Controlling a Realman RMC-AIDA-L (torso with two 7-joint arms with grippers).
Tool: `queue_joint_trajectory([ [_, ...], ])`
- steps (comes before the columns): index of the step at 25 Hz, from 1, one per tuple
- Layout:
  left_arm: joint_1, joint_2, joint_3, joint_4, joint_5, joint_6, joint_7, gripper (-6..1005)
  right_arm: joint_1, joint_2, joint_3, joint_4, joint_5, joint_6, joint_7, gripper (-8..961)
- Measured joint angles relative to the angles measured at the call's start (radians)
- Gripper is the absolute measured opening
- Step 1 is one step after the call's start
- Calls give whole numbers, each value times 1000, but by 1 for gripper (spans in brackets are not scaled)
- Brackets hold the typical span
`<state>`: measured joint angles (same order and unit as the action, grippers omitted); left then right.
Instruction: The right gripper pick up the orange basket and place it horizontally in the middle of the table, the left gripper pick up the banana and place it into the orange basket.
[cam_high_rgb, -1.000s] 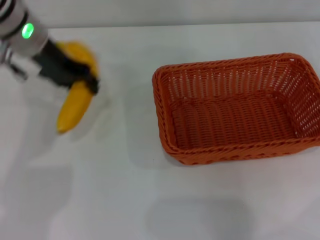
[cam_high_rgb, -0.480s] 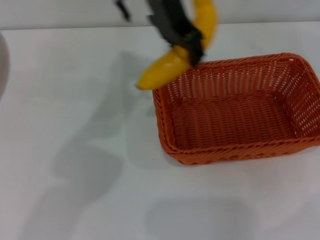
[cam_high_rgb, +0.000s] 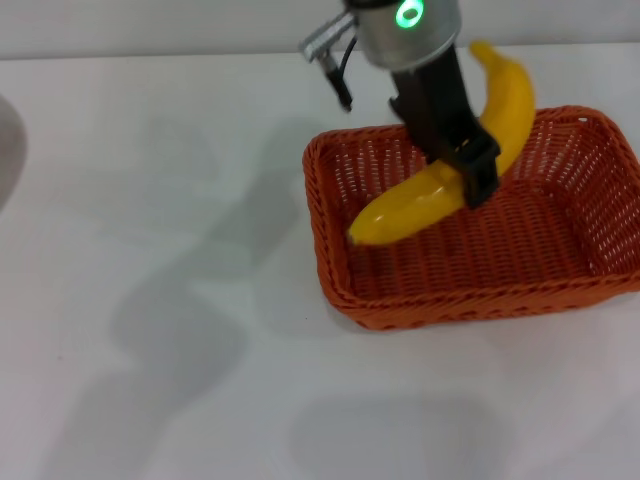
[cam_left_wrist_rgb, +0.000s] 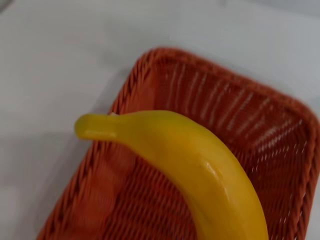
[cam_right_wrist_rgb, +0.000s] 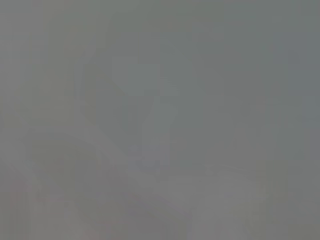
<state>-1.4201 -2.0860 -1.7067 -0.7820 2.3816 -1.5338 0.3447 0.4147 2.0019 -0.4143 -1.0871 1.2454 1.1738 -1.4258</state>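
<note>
basket: orange basket (cam_high_rgb: 470, 300) | banana (cam_high_rgb: 440, 190) over it | left gripper (cam_high_rgb: 470, 165) clamped on banana

The left gripper (cam_high_rgb: 470, 170) has carried the banana (cam_high_rgb: 440, 190) from the surface's left side to over the orange basket (cam_high_rgb: 480, 300).

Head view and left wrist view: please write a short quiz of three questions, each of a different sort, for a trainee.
1. True or false: the banana lies flat on the bottom of the orange basket.
2. What does the left pincer hold? A) the basket rim B) the banana C) nothing
3. Fill in: the basket stands on the white ____.

Key: 1 false, it is held tilted over the basket; 2 B; 3 table.
</note>
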Motion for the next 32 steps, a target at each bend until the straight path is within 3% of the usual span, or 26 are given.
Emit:
queue_joint_trajectory([
  [9,90,-2,31,-54,-16,80,38,587,-9,6,0,9,11,11,-11,668],
  [16,117,-2,33,-77,-62,92,93,608,-10,4,-1,16,11,13,-13,668],
  [18,147,0,33,-127,-64,93,95,614,-14,3,-1,15,11,13,-15,668],
  [19,179,1,33,-175,-65,97,95,617,-18,3,-1,12,11,14,-21,667],
  [24,379,5,24,-413,-52,165,124,858,-42,4,-1,24,55,25,-73,667],
  [26,475,5,21,-502,-56,217,155,859,-59,4,6,38,94,34,-101,667],
  [31,822,6,-10,-714,-148,413,312,859,-77,-3,12,144,215,44,-222,667],
  [32,864,6,-17,-731,-179,439,345,859,-79,-5,11,159,228,49,-240,667],
])
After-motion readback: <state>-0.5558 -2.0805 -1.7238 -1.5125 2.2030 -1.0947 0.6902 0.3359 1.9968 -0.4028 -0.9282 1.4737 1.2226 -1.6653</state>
